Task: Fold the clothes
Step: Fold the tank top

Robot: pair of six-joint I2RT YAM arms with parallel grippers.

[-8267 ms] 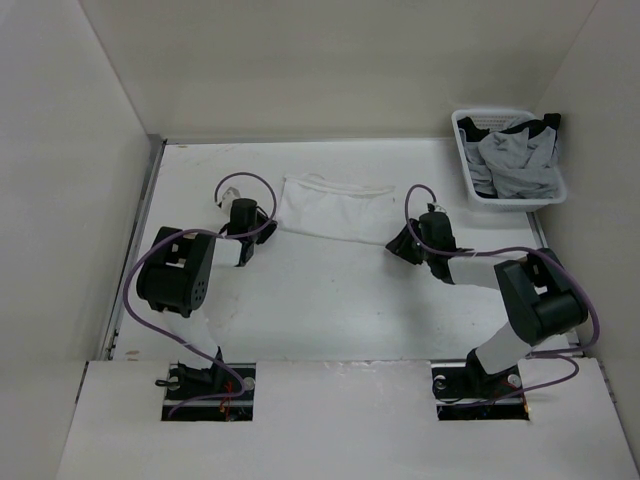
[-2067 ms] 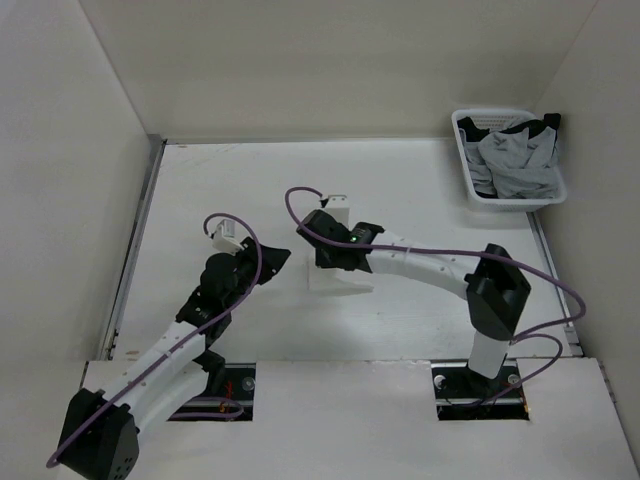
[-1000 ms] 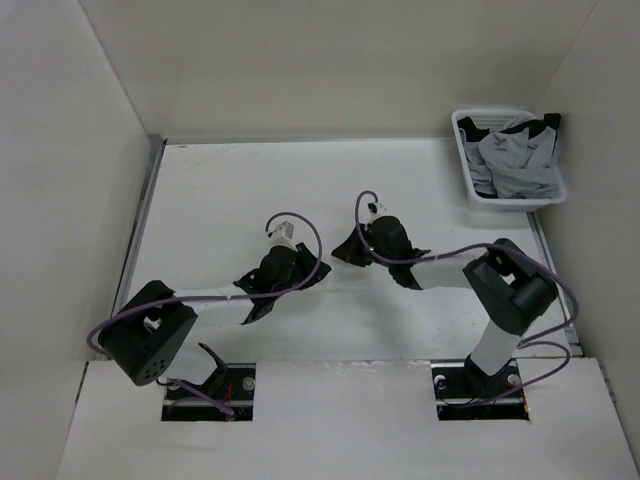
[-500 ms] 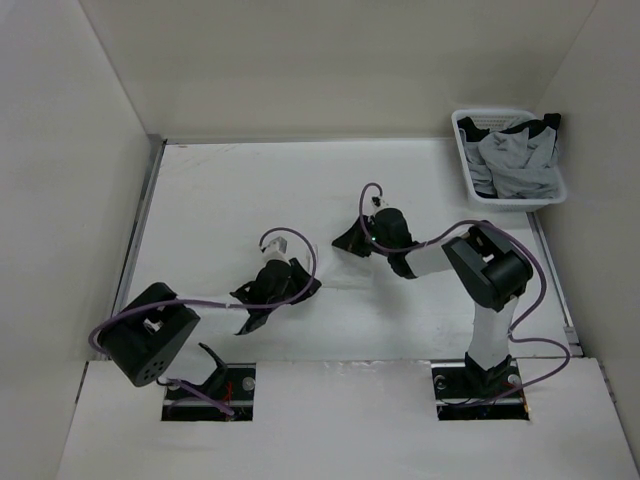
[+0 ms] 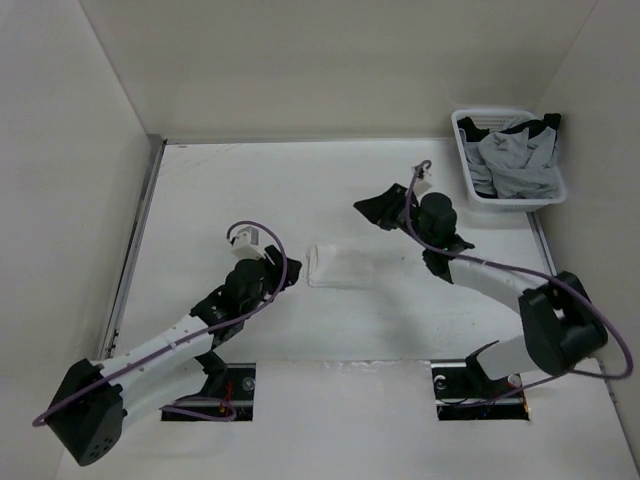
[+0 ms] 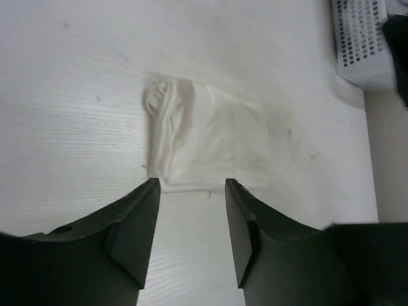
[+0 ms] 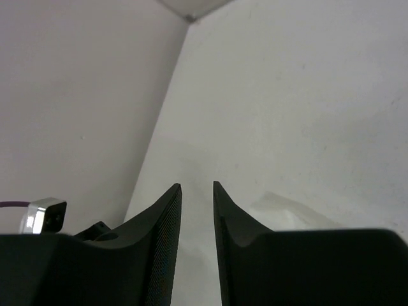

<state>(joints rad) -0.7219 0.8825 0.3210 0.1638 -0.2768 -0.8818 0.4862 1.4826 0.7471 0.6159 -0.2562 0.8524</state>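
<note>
The clothes (image 5: 340,267) are one white garment lying folded into a small rectangle on the white table, its bunched folded edge at the left. In the left wrist view the clothes (image 6: 207,137) lie just beyond my left gripper (image 6: 191,186), which is open and holds nothing. From above, the left gripper (image 5: 290,275) is raised at the bundle's left edge. My right gripper (image 5: 367,209) hangs raised behind and to the right of the bundle, apart from it. Its jaws (image 7: 196,186) are open and hold nothing, and a pale corner of the clothes (image 7: 284,205) shows below them.
A white slatted basket (image 5: 463,150) stands at the back right corner with grey and black garments (image 5: 515,155) in it; its edge (image 6: 360,44) shows in the left wrist view. Walls close in the table on the left, back and right.
Both grippers have opened and drawn away from the garment. The left pulled back to the left, the right rose toward the back right. The folded bundle now lies uncovered.
</note>
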